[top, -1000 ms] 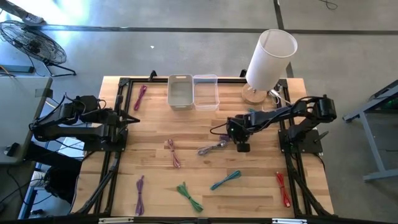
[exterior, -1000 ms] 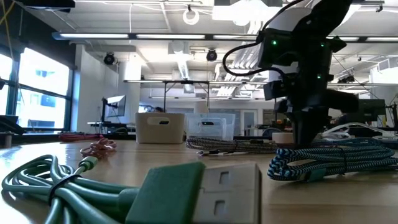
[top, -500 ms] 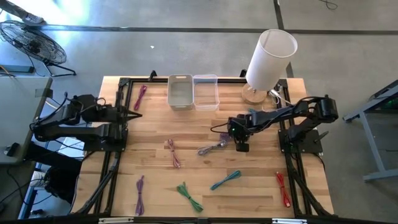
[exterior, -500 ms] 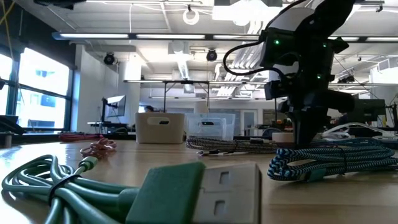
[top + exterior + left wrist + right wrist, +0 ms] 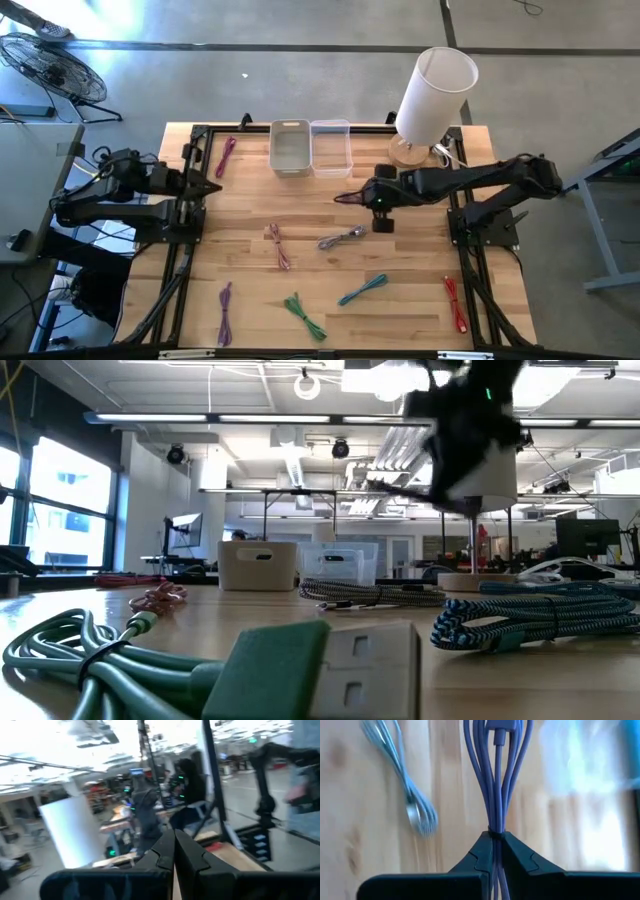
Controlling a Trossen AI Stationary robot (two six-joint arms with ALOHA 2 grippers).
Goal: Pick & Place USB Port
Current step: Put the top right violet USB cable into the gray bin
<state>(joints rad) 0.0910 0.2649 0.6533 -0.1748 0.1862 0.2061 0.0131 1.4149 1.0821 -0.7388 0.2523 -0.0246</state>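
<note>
Right wrist view: right gripper (image 5: 495, 851) pinches a purple USB cable bundle (image 5: 497, 775) tight, apparently lifted above the bench (image 5: 420, 300); left gripper (image 5: 173, 851) is closed, empty.

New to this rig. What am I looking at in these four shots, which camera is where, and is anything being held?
Two dark robot arms work at a wooden table. One camera looks straight down, one sits at table height, and one rides on each wrist.

The right gripper is shut on a bundled purple cable, held above the table near two bins: a grey bin and a clear bin. The left gripper waits, shut, at the table's left edge.

More bundled cables lie on the wood: a grey cable, a teal cable, a green cable, a red cable and others. A white lamp stands at the back corner.
</note>
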